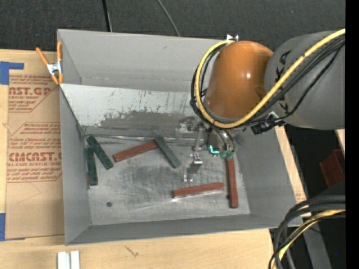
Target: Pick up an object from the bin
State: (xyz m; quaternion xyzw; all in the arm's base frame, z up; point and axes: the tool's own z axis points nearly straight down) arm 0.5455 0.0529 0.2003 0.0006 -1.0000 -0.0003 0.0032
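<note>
My gripper (194, 166) hangs below the orange wrist cover, over the bin floor right of centre. Just under it, toward the front, a red-brown flat bar (197, 191) lies nearly level. A second red-brown bar (231, 182) lies lengthwise along the right wall, its upper end close beside the gripper. To the gripper's left a dark green bar (168, 152) lies slanted on the floor. Nothing is seen held.
Further left a third red-brown bar (135, 150) lies slanted. Two dark green bars (91, 165) (101, 153) lie near the left wall. The arm and its cables cover the bin's right rear part.
</note>
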